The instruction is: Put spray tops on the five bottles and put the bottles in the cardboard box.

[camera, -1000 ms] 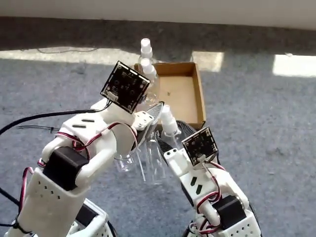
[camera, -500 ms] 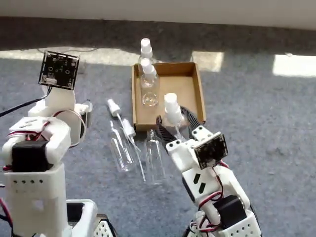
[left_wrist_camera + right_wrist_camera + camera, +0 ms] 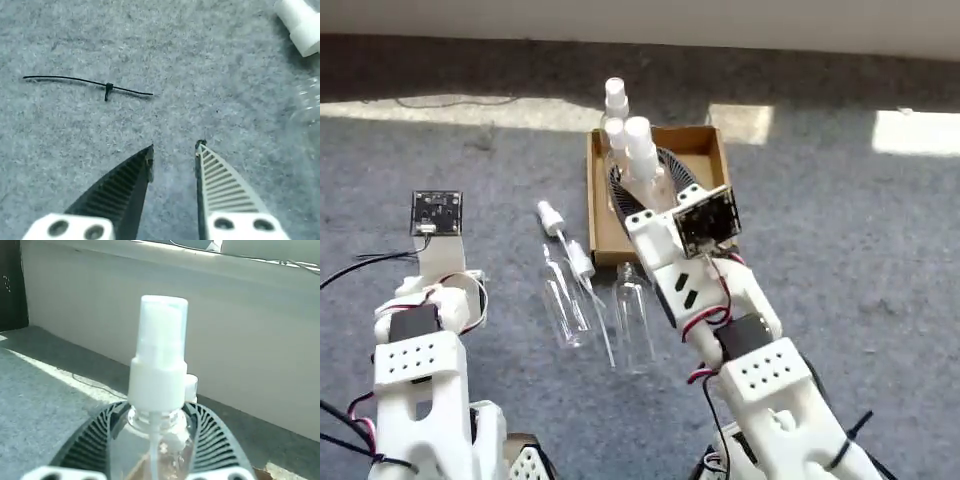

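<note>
Grey bench (image 3: 840,220): fuzzy, carpet-like pile. It is soft footing, so a tall bottle set down on it could rock.
Cardboard box (image 3: 724,200): brown, shallow, light, open-topped. A nudge from a lowering arm could slide it across the pile, and its low walls would do little to catch a tipping bottle.
Right end effector (image 3: 646,188): black ribbed fingers clamped on the held bottle, above the left part of the box. Letting go too high or at a tilt would likely topple the load.
Held bottle (image 3: 159,390): clear, smooth plastic cylinder with a white spray top fitted and a thin tube inside. The slick wall could slip in the grip.
Standing bottle (image 3: 615,135): capped, upright in the box, just beside the held one, so it is the likeliest thing to be knocked over. A farther capped bottle (image 3: 616,95) stands beyond; I cannot tell whether it is inside the box.
Left end effector (image 3: 174,150): tapered ribbed fingers apart, nothing between them, over bare bench.
Bare bottles (image 3: 565,300) (image 3: 632,320): clear, round, lying on their sides in front of the box. They could roll under a pinch.
Loose spray tops (image 3: 551,216) (image 3: 582,262): white, with slender tubes that could bend or miss a neck.
Cable tie (image 3: 107,89): thin, black, a possible snag.
</note>
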{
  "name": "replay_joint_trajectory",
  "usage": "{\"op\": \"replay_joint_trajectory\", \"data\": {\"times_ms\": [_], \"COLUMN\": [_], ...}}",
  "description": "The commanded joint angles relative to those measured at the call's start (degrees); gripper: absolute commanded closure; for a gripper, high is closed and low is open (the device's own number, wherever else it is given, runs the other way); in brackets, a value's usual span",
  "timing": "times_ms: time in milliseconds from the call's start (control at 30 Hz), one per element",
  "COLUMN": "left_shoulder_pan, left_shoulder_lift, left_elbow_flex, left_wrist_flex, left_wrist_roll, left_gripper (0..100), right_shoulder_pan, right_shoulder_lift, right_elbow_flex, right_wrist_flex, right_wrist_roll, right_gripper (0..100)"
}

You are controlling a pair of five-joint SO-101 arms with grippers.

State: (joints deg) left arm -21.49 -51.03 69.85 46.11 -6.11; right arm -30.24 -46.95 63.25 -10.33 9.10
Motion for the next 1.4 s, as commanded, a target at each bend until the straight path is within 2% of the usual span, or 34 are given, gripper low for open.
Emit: {"op": "replay_joint_trajectory", "data": {"times_ms": [0, 133, 367, 600, 967, 1100, 1367], "left_shoulder_pan": [-0.57, -0.31, -0.31, -0.31, -0.22, -0.22, 0.92], "left_shoulder_lift": [-0.22, 0.04, 0.04, 0.04, -0.31, -0.31, -0.31], "left_elbow_flex": [1.10, 1.10, 1.10, 1.27, 2.15, 2.15, 2.33], "left_wrist_flex": [-4.04, -4.13, -4.13, -4.22, -4.48, -4.48, -4.48], "left_wrist_roll": [-0.35, -0.35, -0.35, -0.35, -0.35, -0.35, -0.35], "left_gripper": [86, 86, 86, 86, 86, 86, 86], "right_shoulder_pan": [0.66, 0.66, 0.57, 0.75, 0.66, 0.66, 0.66], "right_shoulder_lift": [9.45, 18.68, 30.46, 36.35, 41.71, 43.47, 44.88], "right_elbow_flex": [-4.26, -4.62, -6.55, -11.12, -10.77, -10.51, -7.78], "right_wrist_flex": [-11.82, -21.23, -30.64, -31.16, -31.60, -39.60, -40.48], "right_wrist_roll": [-0.26, -0.26, -0.97, -9.41, -9.49, -9.49, -9.49], "right_gripper": [99.4, 99.4, 99.4, 99.4, 99.4, 99.4, 99.4]}}
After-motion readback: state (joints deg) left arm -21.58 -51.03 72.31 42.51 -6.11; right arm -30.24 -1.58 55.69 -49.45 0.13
